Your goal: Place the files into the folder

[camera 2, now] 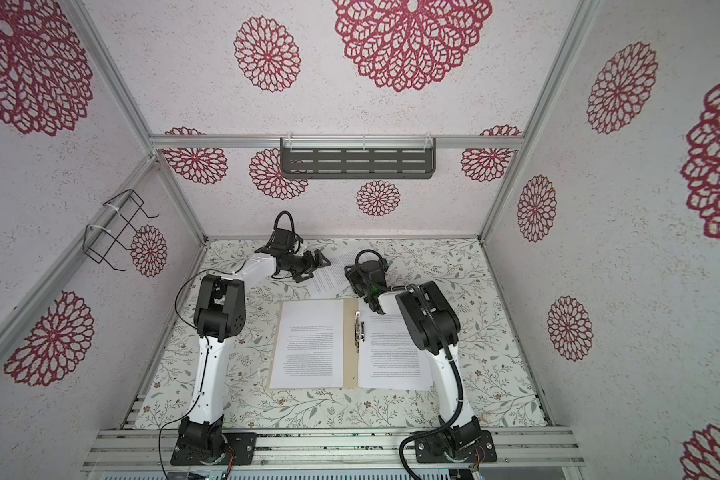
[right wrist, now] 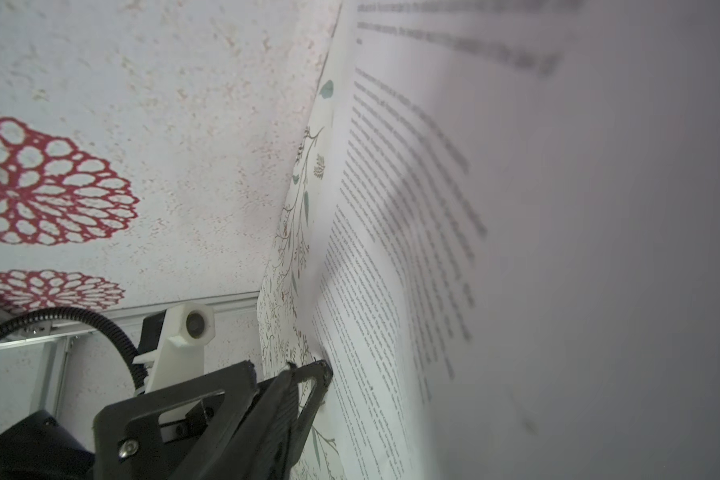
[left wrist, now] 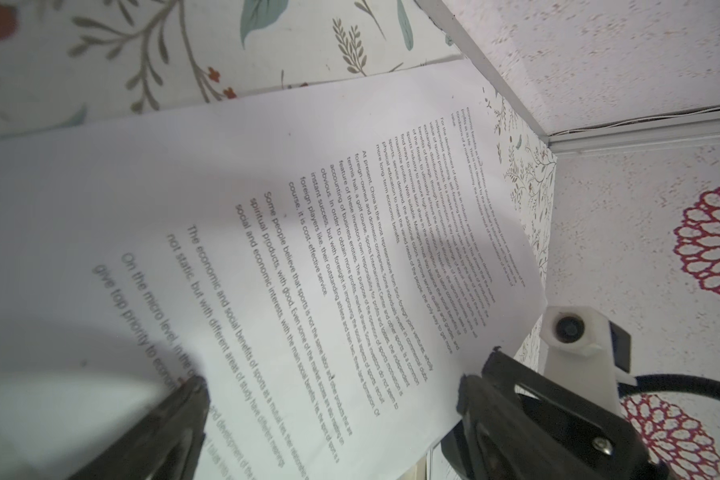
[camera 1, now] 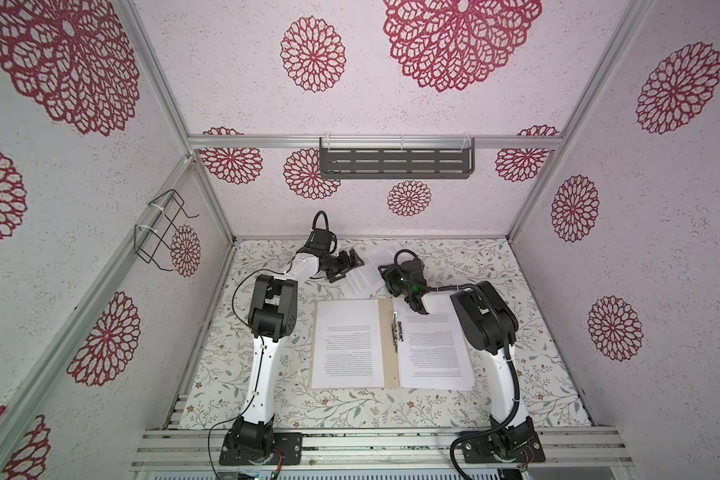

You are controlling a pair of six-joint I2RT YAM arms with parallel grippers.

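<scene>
The tan folder point(camera 1: 387, 332) lies open in the middle of the table, with a metal clip point(camera 1: 399, 332) on its spine. A white printed sheet point(camera 1: 345, 345) lies on its left flap and another point(camera 1: 433, 357) on its right. One loose file point(camera 1: 368, 270) lies behind the folder, between both grippers. My left gripper point(camera 1: 352, 262) stands open at its left edge, jaws wide over the page point(left wrist: 350, 228). My right gripper point(camera 1: 384, 272) is at its right edge. One fingertip point(right wrist: 323, 370) touches the sheet point(right wrist: 391, 249), which bulges up and hides the other finger.
The back wall stands close behind the loose file. A grey slotted shelf point(camera 1: 395, 162) hangs on it, and a black wire rack point(camera 1: 158, 232) on the left wall. The table carries a floral cover point(camera 1: 266, 399). Both arms' elbows flank the folder.
</scene>
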